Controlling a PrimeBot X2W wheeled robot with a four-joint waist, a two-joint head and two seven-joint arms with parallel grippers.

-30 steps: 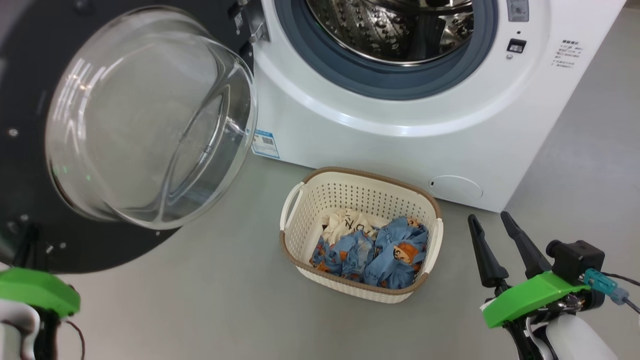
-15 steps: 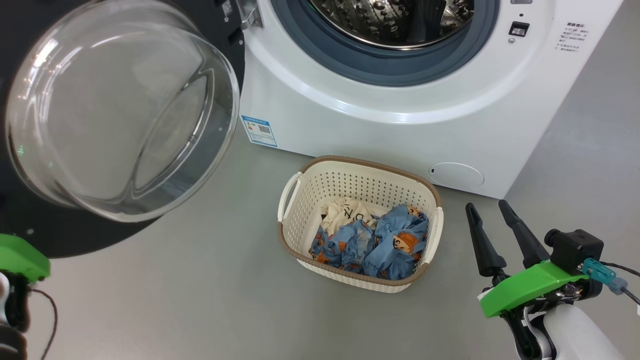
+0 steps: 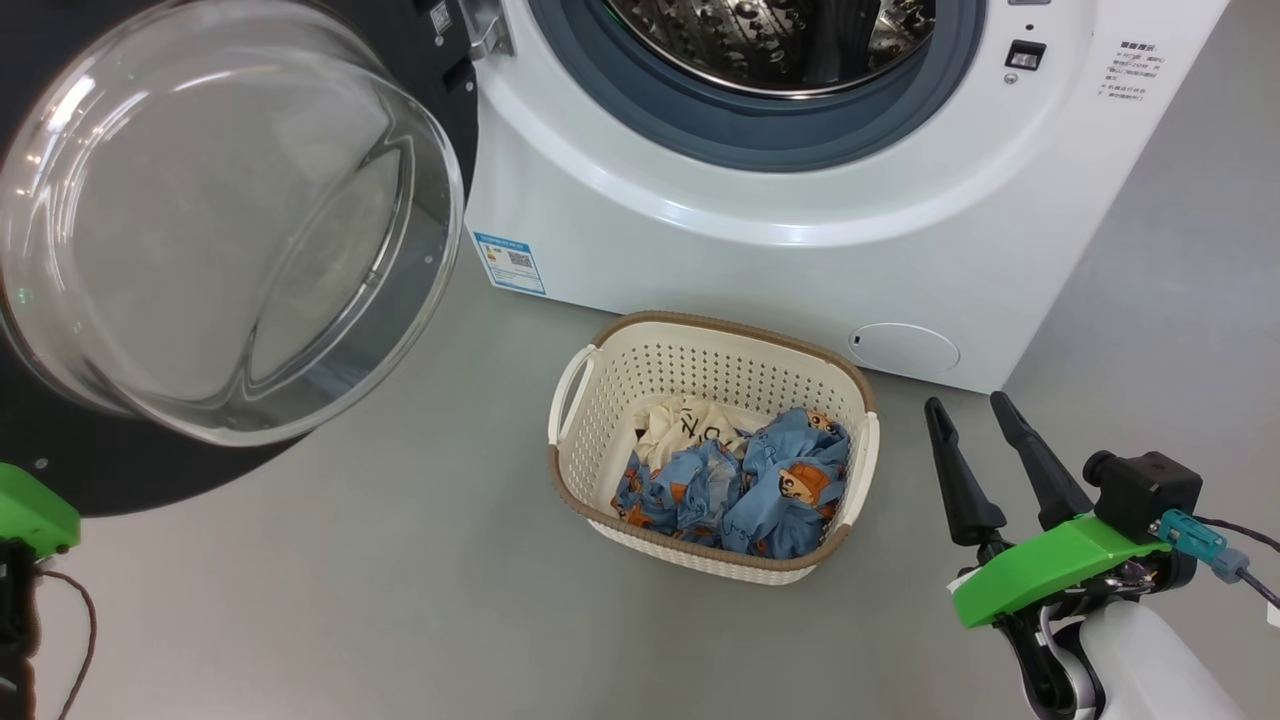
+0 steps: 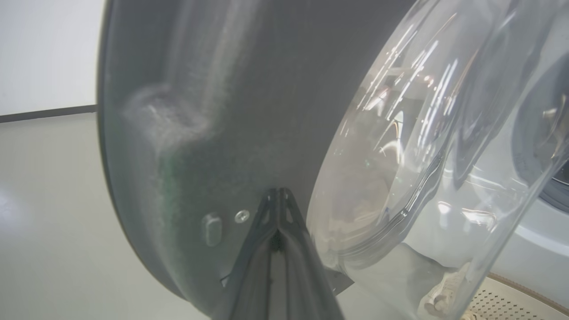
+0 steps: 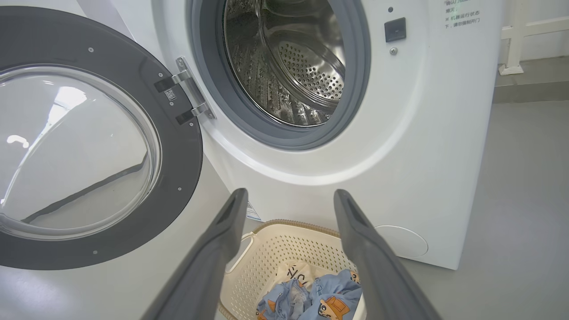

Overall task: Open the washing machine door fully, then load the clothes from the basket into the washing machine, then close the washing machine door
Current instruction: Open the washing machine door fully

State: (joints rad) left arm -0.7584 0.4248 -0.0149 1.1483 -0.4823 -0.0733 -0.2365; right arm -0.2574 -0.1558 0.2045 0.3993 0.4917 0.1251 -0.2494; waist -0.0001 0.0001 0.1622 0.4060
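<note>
The washing machine [image 3: 700, 250] stands with its steel drum [image 3: 770, 40] exposed. Its door [image 3: 120, 480] hangs swung out to the left, the glass bowl [image 3: 220, 220] bulging toward me. On the floor in front sits the basket [image 3: 720, 325], holding the blue bear-print clothes [image 3: 745, 490] and a cream piece [image 3: 685, 425]. My right gripper [image 3: 967, 403] hovers open and empty just right of the basket; the right wrist view looks past its fingers [image 5: 290, 193] at drum and basket [image 5: 284, 226]. My left gripper [image 4: 278, 193] is shut, its tip at the door's [image 4: 213, 133] inner face beside the bowl [image 4: 422, 146].
Grey floor [image 3: 400, 600] surrounds the basket. A blue label sticker [image 3: 509, 262] and a round filter cap [image 3: 903, 348] mark the machine's lower front. My left arm's green mount [image 3: 30, 510] sits under the door's edge. A white wall with a dark baseboard [image 4: 44, 113] lies beyond the door.
The door has swung a little further left, and my left arm's green mount moved left with it. The head camera shifted slightly. The right gripper stays open in about the same place.
</note>
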